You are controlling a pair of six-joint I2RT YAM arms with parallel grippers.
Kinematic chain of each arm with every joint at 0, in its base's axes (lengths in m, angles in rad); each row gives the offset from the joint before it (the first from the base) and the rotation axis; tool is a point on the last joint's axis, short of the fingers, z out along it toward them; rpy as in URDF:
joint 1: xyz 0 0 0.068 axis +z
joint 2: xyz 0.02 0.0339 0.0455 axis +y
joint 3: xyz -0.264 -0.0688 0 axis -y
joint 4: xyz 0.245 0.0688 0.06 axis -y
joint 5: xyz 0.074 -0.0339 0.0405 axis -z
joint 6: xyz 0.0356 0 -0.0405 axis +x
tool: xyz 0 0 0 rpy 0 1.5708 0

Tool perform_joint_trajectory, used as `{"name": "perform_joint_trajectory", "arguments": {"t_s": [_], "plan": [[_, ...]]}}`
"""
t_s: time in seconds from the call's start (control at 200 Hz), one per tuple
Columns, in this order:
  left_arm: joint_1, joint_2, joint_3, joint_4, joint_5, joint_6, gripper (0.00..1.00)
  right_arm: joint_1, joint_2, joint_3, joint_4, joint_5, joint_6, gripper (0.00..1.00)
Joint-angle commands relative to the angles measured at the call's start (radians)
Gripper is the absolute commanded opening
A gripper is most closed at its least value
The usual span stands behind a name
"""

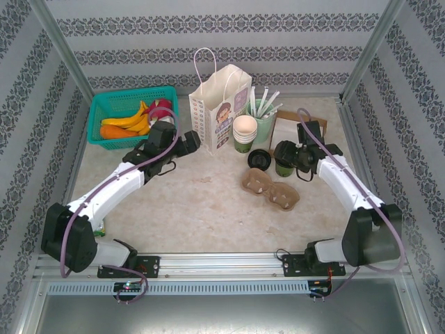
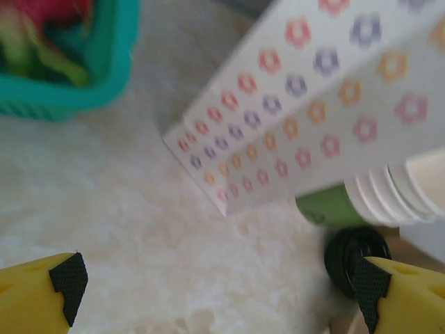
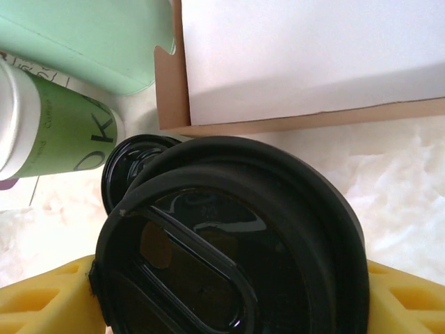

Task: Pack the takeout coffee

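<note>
The takeout coffee (image 1: 284, 160), a dark green cup under a black lid (image 3: 229, 243), sits between the yellow fingers (image 3: 42, 306) of my right gripper (image 3: 226, 309). That gripper (image 1: 287, 157) is shut on the cup right of the table's middle. I cannot tell whether the cup rests on the table. The white paper bag (image 1: 219, 104) stands upright at the back centre, its flower-printed side (image 2: 313, 104) close ahead in the left wrist view. My left gripper (image 1: 189, 144) is open just left of the bag, with nothing between its fingers (image 2: 66, 285).
A stack of cream cups (image 1: 245, 132), a pale green tumbler of straws (image 1: 264, 113) and a brown carton (image 1: 292, 125) stand right of the bag. A loose black lid (image 1: 259, 158) and a pulp cup carrier (image 1: 271, 189) lie nearer. A teal basket (image 1: 132, 115) is back left.
</note>
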Motion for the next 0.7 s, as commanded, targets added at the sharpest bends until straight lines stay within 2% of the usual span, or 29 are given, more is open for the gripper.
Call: {"name": "perform_joint_trajectory", "arguments": {"t_s": [0.0,0.1,0.21,0.28,0.395,0.694], "plan": [[0.011,-0.024,-0.005,0.078,-0.172,-0.008,1.00,-0.009,0.042,0.049,0.078,-0.014,0.035,0.57],[0.011,-0.047,-0.064,0.142,-0.277,-0.072,1.00,-0.009,0.080,0.056,0.122,-0.008,0.057,0.57],[0.011,-0.032,-0.079,0.219,-0.288,-0.041,1.00,-0.009,0.129,0.092,0.153,-0.012,0.066,0.58],[0.014,-0.002,-0.040,0.219,-0.263,0.018,1.00,-0.009,0.163,0.126,0.155,-0.003,0.066,0.58],[0.018,0.028,-0.003,0.250,-0.152,0.124,1.00,-0.009,0.221,0.198,0.107,0.014,0.066,0.58],[0.019,0.022,-0.030,0.360,-0.043,0.191,1.00,-0.017,0.353,0.358,0.043,0.036,0.043,0.58]]}}
